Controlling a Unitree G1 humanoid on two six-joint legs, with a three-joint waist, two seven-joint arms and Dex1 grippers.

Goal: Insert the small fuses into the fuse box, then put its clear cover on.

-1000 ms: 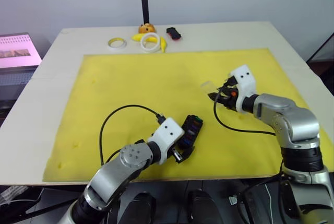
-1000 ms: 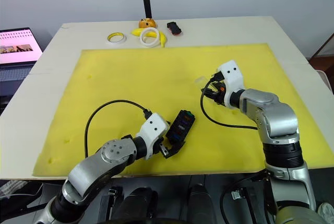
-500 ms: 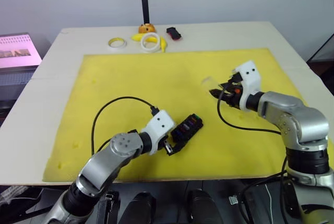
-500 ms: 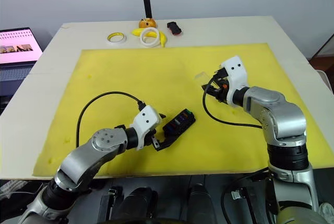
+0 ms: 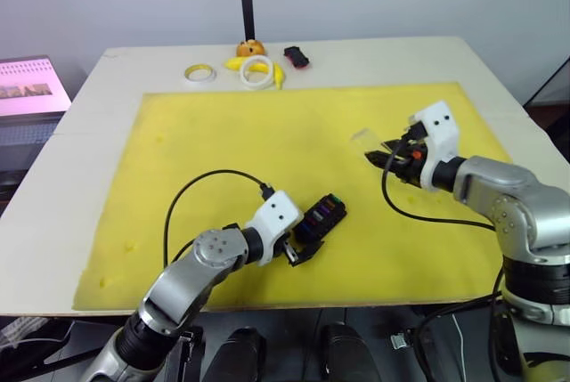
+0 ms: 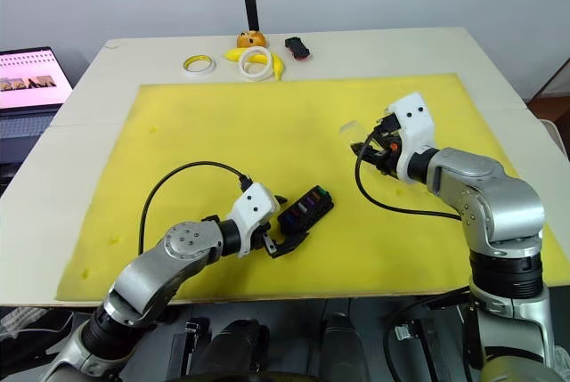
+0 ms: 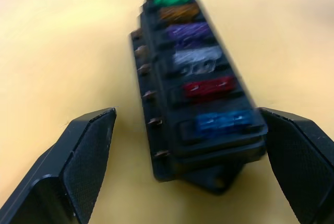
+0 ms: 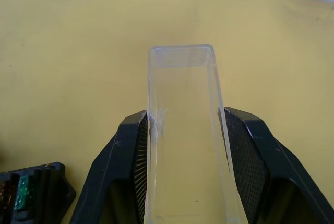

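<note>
Yellow mat held the fuse box [image 5: 319, 219] between the spread left pincer [image 5: 298, 244]; right pincer [image 8: 182, 145], clamped on the cover [image 8: 183, 130], could let it slip

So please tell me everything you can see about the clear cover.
The clear cover is a thin, transparent, long rectangular lid of plastic-looking material with rounded corners and low walls. The right gripper holds it by its long sides between the two black fingers, and its far end sticks out past the fingertips. It is lifted above the yellow mat, apart from the fuse box.
</note>
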